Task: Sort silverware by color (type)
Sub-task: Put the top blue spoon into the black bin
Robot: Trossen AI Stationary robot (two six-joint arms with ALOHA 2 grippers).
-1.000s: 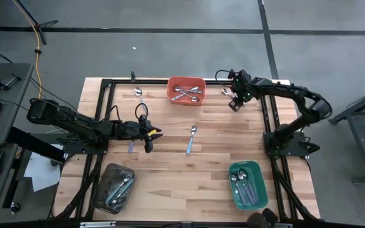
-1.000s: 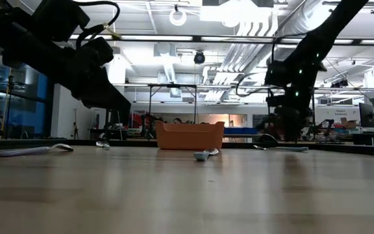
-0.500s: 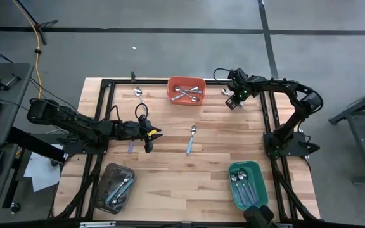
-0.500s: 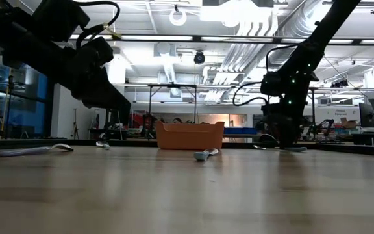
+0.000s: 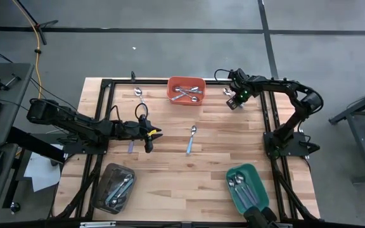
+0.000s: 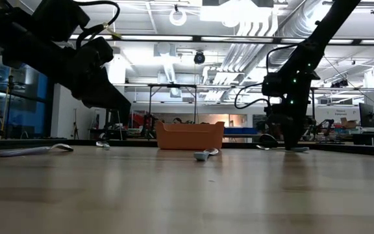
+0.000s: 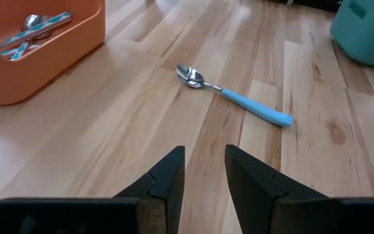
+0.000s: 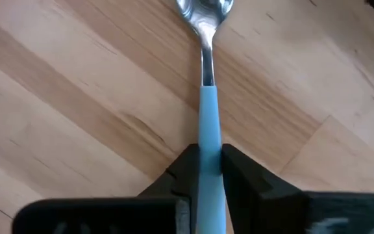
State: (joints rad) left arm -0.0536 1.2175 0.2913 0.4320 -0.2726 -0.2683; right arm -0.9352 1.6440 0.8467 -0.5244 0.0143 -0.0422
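Note:
A blue-handled spoon (image 8: 206,78) lies flat on the table near the far right corner, and my right gripper (image 8: 206,162) is shut on its handle; the high view shows this gripper (image 5: 233,101) to the right of the orange tray (image 5: 186,96). A second blue-handled spoon (image 5: 191,139) lies at mid table. My left gripper (image 5: 152,134) hovers left of it, open, with nothing between its fingers (image 7: 167,175). A lavender-handled spoon (image 5: 130,147) lies under the left arm, and one more spoon (image 5: 140,95) lies far left. My right gripper pinches the spoon's blue handle (image 8: 208,123) between its two fingers, one on each long side. The fingers come from above, pointing down, and stand across the handle. The spoon lies flat on the table, its metal bowl (image 8: 203,10) pointing away from the fingers.
The orange tray at the far edge holds blue-handled spoons. A grey tray (image 5: 100,190) with spoons stands near left, and a green tray (image 5: 233,190) with spoons near right, next to a dark object (image 5: 258,219) at the near edge. Black frame rails (image 5: 272,126) run along both sides.
My right gripper has moved a little toward the far edge and come down to the table over the blue-handled spoon. The green tray at the near right has turned a little on the table.

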